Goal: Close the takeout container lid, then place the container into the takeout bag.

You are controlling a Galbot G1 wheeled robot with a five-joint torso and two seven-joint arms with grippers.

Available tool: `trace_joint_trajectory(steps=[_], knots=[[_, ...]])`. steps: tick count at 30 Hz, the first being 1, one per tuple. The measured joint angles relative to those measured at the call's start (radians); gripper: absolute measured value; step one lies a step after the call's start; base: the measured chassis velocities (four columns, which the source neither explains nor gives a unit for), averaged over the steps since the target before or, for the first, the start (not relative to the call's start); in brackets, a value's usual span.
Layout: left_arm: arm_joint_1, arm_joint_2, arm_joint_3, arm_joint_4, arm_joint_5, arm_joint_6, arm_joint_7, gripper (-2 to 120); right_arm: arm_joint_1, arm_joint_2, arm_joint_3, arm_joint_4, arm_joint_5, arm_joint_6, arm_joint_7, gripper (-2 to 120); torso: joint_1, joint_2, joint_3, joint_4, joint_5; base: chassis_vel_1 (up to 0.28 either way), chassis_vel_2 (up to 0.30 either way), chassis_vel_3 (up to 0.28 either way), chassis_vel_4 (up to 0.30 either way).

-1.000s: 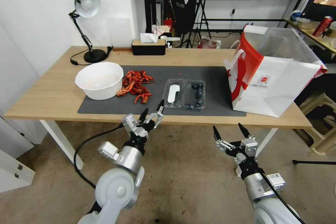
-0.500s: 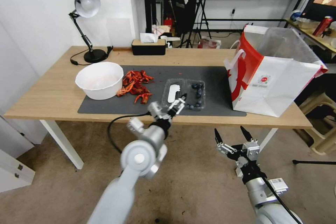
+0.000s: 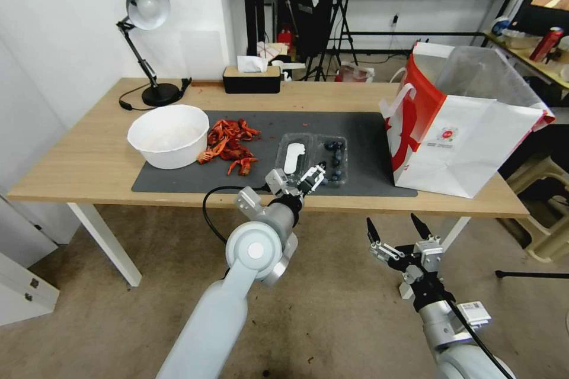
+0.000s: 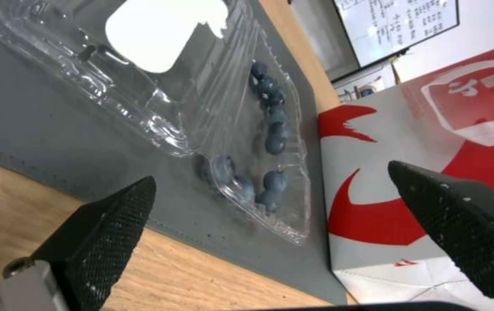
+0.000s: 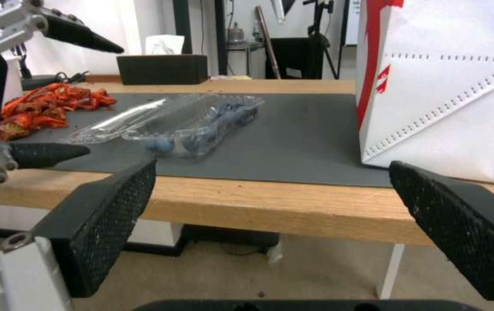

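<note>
Takeout container [image 4: 247, 129] clear glossy plastic; takeout bag [image 3: 468, 148] white paper; table [image 3: 77, 160] pale wood; mat [image 3: 367, 142] matt grey

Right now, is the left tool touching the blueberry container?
Apart. In the left wrist view both open fingers stand short of the blueberry container, with bare mat and table edge between. The left tool hovers at its near edge.

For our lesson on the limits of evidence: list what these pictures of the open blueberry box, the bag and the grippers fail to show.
- Inside of the takeout bag: head view, hidden by its own walls and cloudy liner.
- Writing on the lid sticker: left wrist view, washed out white and cut by the edge.
- Near rim of the takeout container: head view, covered by the open left gripper.
- Bag logo text: head view, too small.
</note>
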Motion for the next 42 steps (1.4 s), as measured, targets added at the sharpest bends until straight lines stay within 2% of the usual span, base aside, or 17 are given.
trace_joint_trajectory(steps=[20, 35, 40, 42], knots=[[-0.015, -0.015, -0.016, 0.052, -0.012, -0.044, 0.018, 100, -0.015, 0.015, -0.002, 0.001, -0.016, 0.007, 0.000, 100, 0.000, 0.000, 0.000, 0.0000, 0.0000, 0.000, 0.000, 0.000, 0.000], [-0.034, -0.053, -0.030, 0.079, -0.032, -0.081, 0.020, 100, -0.025, 0.026, -0.005, 0.003, -0.028, 0.008, -0.001, 100, 0.000, 0.000, 0.000, -0.0001, 0.0000, 0.000, 0.000, 0.000, 0.000], [-0.031, -0.057, -0.032, 0.084, -0.039, -0.110, 0.050, 100, -0.029, 0.029, -0.005, 0.000, -0.034, 0.011, -0.002, 100, 0.000, 0.000, 0.000, -0.0001, 0.0000, 0.000, 0.000, 0.000, 0.000], [-0.026, -0.057, -0.032, 0.088, -0.042, -0.134, 0.081, 100, -0.029, 0.033, -0.007, -0.001, -0.038, 0.011, -0.002, 100, 0.000, 0.000, 0.000, 0.0000, 0.0000, 0.000, 0.000, 0.000, 0.000]])
